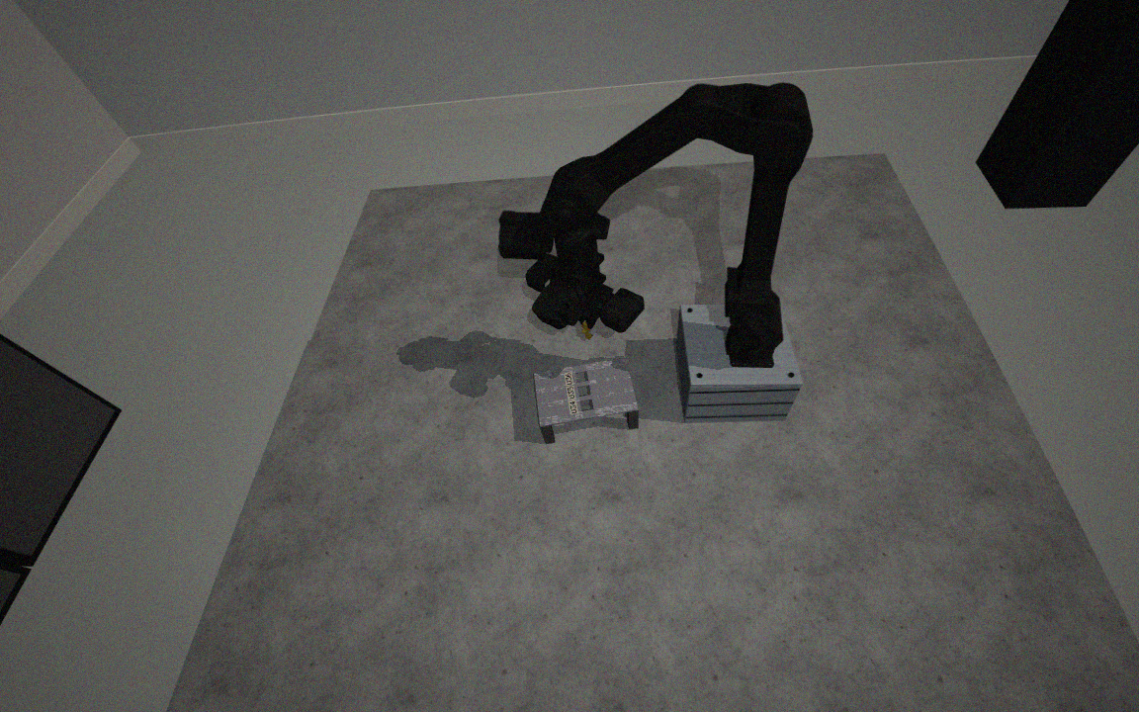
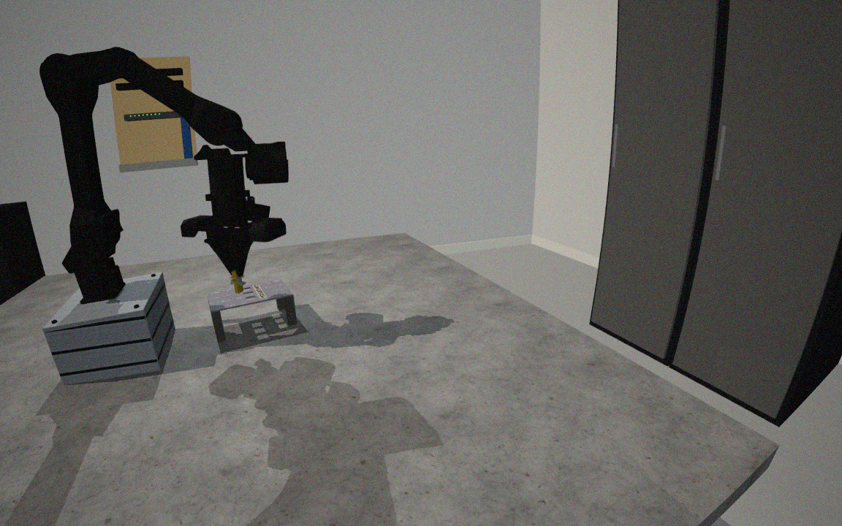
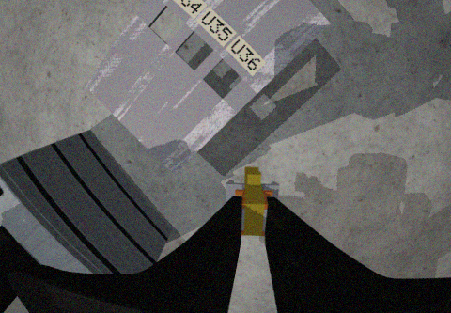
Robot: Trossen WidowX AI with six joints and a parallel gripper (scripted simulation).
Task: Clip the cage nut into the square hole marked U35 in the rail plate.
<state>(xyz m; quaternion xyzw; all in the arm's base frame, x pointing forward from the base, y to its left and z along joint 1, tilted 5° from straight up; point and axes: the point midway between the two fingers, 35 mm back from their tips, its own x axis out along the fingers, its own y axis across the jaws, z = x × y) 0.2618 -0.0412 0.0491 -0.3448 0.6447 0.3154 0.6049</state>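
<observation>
Gripper [image 1: 586,321] [image 2: 237,273] [image 3: 254,206] was closed on the yellow cage nut [image 1: 586,330] [image 2: 236,281] [image 3: 254,195] — nut held up off the table [image 1: 591,549] [image 2: 476,366] [image 3: 56,36]. In the wrist view, the rail plate [image 1: 607,392] [image 2: 227,299] [image 3: 141,83] was left of and beyond the nut — U35 hole [image 1: 583,390] [image 3: 194,51] unfilled.
</observation>
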